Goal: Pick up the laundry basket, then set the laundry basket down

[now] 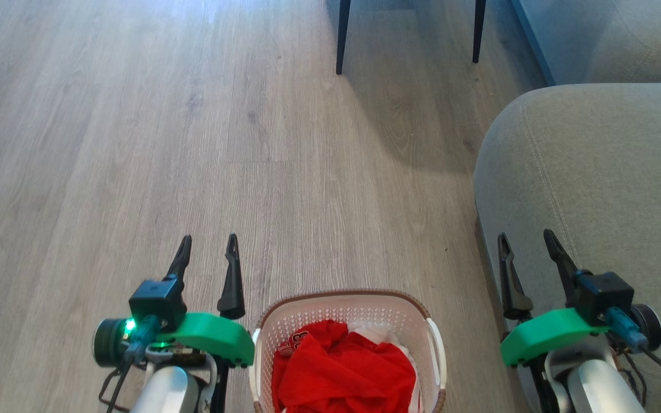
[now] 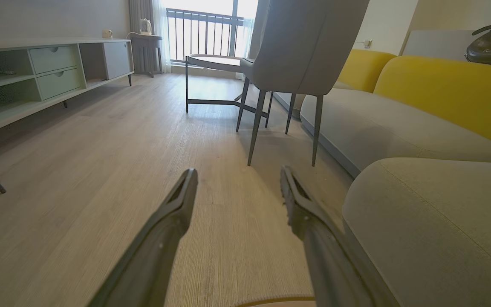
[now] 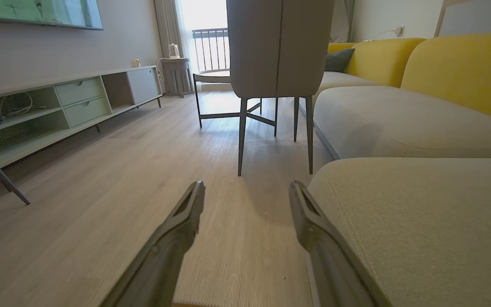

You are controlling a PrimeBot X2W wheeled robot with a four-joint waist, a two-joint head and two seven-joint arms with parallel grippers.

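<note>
Laundry basket [image 1: 346, 321]: pale pink-beige perforated plastic, brown woven-look rim, white side handles; upright on the wood floor [image 1: 135, 143], holding crumpled red and white clothes [image 1: 345, 373].

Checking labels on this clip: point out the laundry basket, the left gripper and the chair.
laundry basket [image 1: 342, 312], head view, pale pink-beige perforated far wall.
left gripper [image 1: 209, 237], head view, midway between its fingertips.
chair [image 3: 279, 47], right wrist view, grey backrest.

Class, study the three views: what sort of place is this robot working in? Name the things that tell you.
Most likely a home living room: a grey sofa with yellow backs, a low media cabinet beneath a wall screen, and a laundry basket of clothes on the wood floor.
</note>
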